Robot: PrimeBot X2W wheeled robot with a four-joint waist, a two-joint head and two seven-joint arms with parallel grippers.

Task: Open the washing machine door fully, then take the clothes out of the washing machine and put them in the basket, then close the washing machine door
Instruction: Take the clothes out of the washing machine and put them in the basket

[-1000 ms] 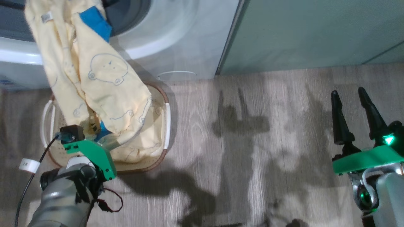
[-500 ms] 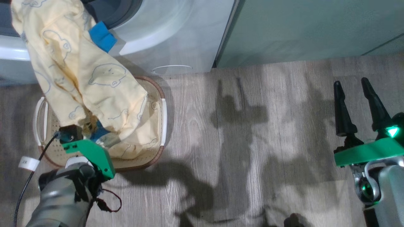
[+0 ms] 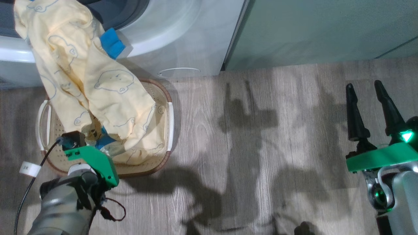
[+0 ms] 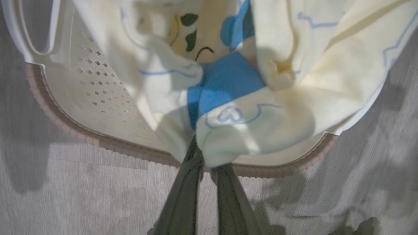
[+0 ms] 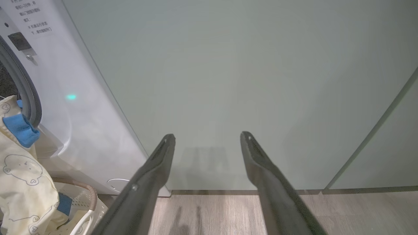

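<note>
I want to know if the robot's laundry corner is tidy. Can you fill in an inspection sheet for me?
Surface: grey wood-look floor, bare apart from arm shadows.
Job's things: clothes trail from the drum opening of the washing machine down into the basket, which stands on the floor right in front of the machine.
Clutter: small dark shape at the head view's bottom edge; cannot tell what it is.
Grippers: left gripper shut on the clothes at the basket's near rim; right gripper open, empty, off to the side.
Cables: black cable with a white tag, and a thin looped wire, hang at the left arm.
Surroundings: sage-green cabinets beside the machine.
</note>
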